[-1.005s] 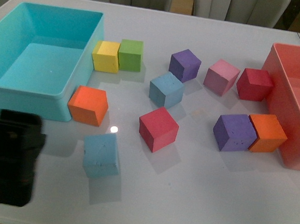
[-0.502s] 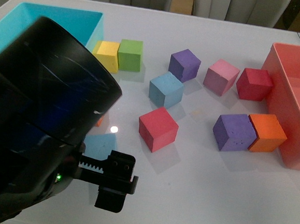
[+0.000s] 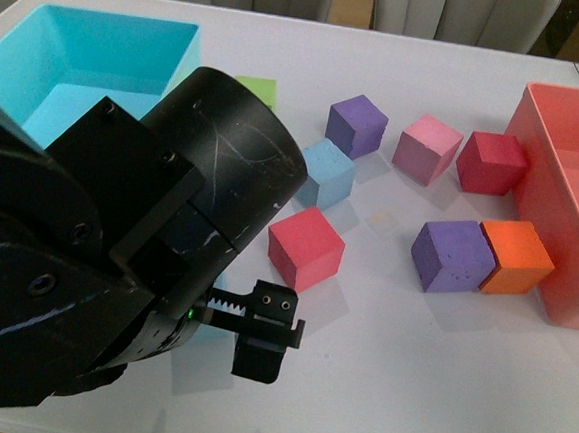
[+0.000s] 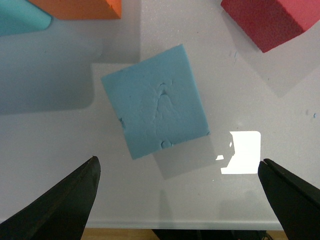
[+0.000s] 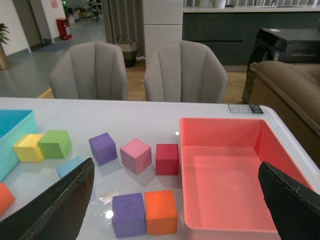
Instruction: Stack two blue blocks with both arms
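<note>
Matte light blue foam cube (image 4: 156, 100): just ahead of left jaws, centred between them, faces skewed.
Left jaws: spread wide, empty.
Right jaws: spread wide, empty.

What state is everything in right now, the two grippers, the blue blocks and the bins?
Near blue block: flat on the table, not gripped.
Far blue block: on the table, unstacked.
Left gripper: open, empty, pointed at the near blue block.
Right gripper: open, empty.
Turquoise bin: visible part empty.
Red bin: empty.
</note>
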### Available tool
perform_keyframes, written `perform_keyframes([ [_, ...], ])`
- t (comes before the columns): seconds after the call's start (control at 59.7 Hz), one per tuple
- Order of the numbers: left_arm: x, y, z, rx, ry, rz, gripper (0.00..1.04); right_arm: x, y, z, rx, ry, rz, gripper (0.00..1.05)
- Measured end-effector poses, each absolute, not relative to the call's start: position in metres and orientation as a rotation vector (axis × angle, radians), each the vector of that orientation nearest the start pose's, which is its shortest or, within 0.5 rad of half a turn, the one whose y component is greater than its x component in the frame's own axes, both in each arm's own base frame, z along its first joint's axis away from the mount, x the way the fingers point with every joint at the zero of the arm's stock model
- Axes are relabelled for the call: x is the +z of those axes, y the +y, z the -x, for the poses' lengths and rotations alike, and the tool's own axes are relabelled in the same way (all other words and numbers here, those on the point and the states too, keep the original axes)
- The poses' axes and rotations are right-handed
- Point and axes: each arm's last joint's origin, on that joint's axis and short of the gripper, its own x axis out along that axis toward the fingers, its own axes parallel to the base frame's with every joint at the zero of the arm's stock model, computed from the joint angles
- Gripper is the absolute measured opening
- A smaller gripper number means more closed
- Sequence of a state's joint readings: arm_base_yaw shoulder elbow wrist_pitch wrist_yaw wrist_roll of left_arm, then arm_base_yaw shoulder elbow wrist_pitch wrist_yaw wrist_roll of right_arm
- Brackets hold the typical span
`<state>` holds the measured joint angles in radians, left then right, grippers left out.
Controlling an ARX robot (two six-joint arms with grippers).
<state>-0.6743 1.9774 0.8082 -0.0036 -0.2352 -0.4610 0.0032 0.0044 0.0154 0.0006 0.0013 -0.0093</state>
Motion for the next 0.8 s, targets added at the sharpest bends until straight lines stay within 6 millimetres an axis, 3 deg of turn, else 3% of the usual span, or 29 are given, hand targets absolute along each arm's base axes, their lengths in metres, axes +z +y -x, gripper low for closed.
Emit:
perform_keyframes([
  [0.452,0.057,-0.199,-0.280,-0.061,1.140,-0.028,0.96,0.168,0.000,-0.097,0.002,-0.012,0.009,0.96],
  [0.804,0.047,-0.203,-0.289,-0.040,1.166,-0.013,0.96,0.168,0.000,-0.097,0.002,-0.012,0.009,0.96],
])
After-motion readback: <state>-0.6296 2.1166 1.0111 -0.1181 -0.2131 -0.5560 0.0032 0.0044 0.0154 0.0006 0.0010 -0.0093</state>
